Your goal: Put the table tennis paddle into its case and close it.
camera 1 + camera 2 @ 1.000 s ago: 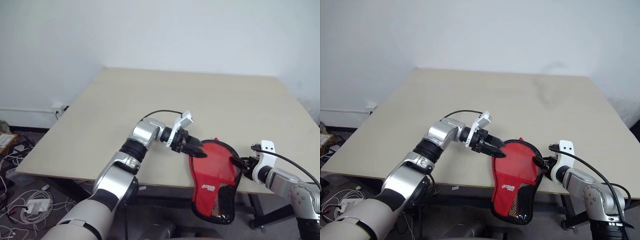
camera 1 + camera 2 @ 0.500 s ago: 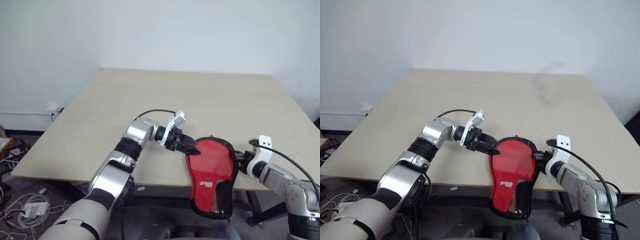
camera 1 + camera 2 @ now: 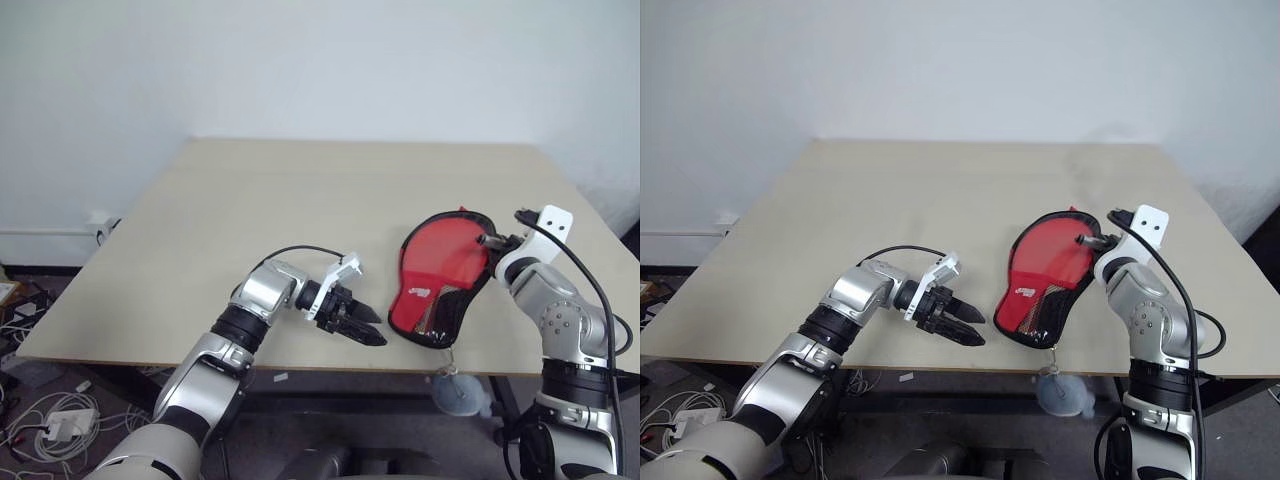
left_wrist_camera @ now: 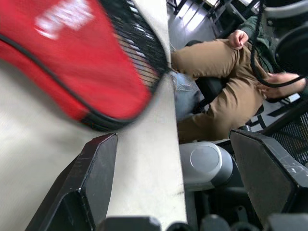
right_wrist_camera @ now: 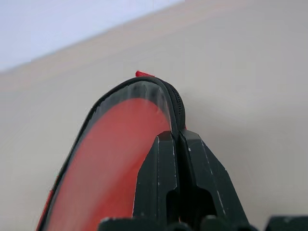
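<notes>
The case is red with black edging and a mesh pocket, and it lies on the right part of the table. Its round end is lifted, and its narrow end is near the front edge. My right gripper is shut on the black rim at the round end, with the fingers pressed together over the zip edge. My left gripper stands open to the left of the case, by the front edge and apart from it. The left wrist view shows the case's narrow end beyond the left gripper's open fingers. The table tennis paddle is inside the case, its red face showing through the clear window.
A small grey-white soft lump hangs on a thin cord below the table's front edge under the case. A seated person in tan trousers is beside the table. Cables lie on the floor at left. The wide tabletop stretches back and left.
My right gripper has lifted the case from hanging over the front edge and carried it farther onto the table, to the right. My left gripper has drawn back from the case's rim.
</notes>
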